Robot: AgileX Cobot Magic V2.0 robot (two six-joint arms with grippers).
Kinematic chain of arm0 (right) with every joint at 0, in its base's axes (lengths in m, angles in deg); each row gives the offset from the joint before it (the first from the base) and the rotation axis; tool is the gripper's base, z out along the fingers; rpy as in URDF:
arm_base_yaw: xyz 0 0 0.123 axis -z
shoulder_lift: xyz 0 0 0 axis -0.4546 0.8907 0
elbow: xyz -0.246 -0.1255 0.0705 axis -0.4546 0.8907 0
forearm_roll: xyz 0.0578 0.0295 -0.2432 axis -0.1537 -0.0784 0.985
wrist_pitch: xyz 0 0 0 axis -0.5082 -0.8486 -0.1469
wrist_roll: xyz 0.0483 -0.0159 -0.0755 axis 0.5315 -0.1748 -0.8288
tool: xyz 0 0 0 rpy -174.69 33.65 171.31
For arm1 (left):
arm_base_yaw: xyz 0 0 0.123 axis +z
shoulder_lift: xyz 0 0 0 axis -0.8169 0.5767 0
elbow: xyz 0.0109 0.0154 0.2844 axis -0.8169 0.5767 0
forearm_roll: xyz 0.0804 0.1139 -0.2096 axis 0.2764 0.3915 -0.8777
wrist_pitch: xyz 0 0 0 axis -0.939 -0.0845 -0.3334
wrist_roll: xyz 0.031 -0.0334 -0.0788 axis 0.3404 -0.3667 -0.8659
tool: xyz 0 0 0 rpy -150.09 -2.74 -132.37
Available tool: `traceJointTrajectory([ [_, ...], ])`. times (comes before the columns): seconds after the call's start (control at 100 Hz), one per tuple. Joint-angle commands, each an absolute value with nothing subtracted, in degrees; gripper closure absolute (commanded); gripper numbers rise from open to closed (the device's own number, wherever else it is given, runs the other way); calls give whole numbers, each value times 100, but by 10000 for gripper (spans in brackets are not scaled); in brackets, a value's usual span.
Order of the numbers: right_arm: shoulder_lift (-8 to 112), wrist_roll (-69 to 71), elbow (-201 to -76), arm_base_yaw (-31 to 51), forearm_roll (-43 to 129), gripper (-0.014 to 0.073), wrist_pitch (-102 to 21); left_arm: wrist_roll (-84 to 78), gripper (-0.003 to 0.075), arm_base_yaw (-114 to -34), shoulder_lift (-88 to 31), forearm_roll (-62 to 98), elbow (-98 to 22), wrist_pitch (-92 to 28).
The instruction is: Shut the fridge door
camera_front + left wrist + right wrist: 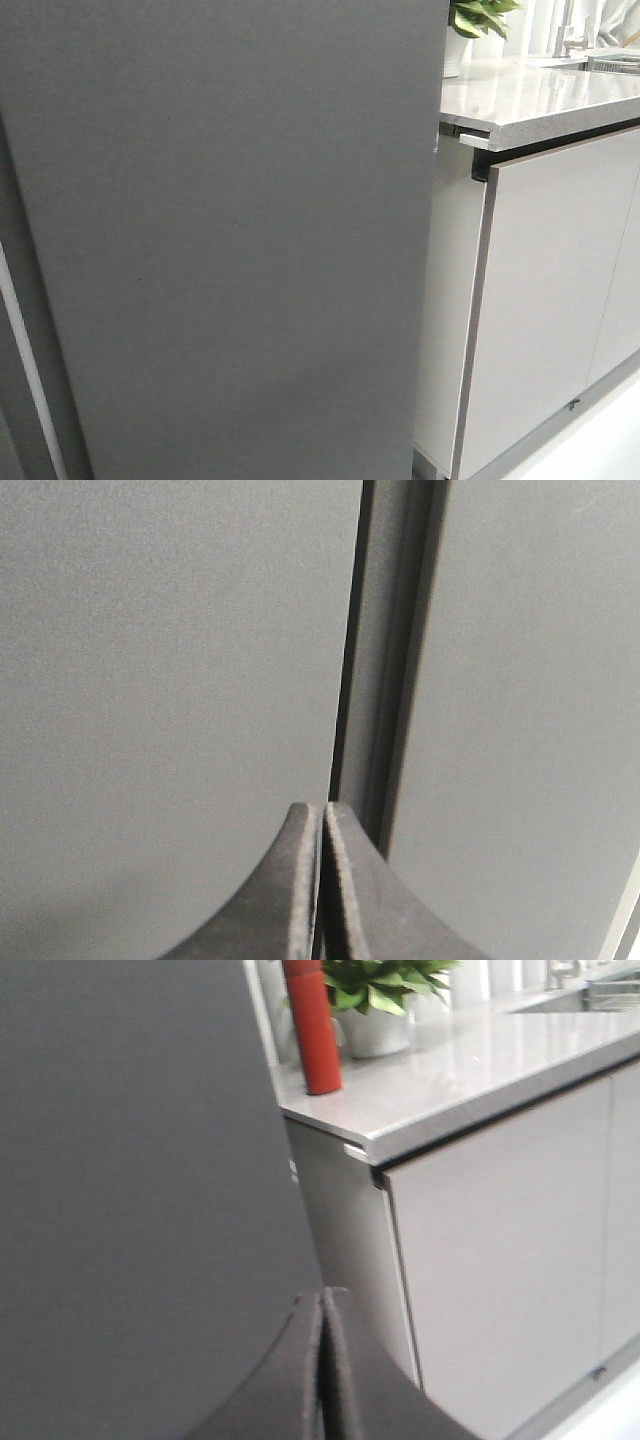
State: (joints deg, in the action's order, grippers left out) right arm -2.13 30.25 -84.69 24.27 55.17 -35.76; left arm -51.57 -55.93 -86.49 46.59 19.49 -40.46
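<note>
The fridge door (230,240) shows only its matte dark grey outer face, which fills the left and middle of the front view; its white lining and bins are hidden. In the left wrist view my left gripper (322,806) is shut and empty, its tips close to a vertical seam (385,680) between two dark grey faces. In the right wrist view my right gripper (323,1294) is shut and empty, close to the right edge of the dark grey face (130,1180). Neither gripper shows in the front view.
A light grey glossy cabinet (540,300) under a grey stone countertop (530,95) stands right of the door. A potted plant (385,1000) and a red bottle (312,1025) stand on the countertop. A white strip (25,360) runs along the far left.
</note>
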Motion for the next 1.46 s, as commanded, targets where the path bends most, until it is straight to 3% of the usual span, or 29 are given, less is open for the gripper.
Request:
traceJointTrajectory([
  [0.0, -352, 2980, -8226, 2475, 5592, 665, -2782, -5168, 740, -5602, -8768, 4623, 2180, -4522],
  [0.15, -563, 2980, -7627, 2475, 5705, 665, -2292, -5168, 740, -5602, -8768, 4623, 2180, -4522],
  [1.45, -823, 2980, -7653, 2475, 6274, 665, -2279, -5168, 740, -5602, -8768, 4623, 2180, -4522],
])
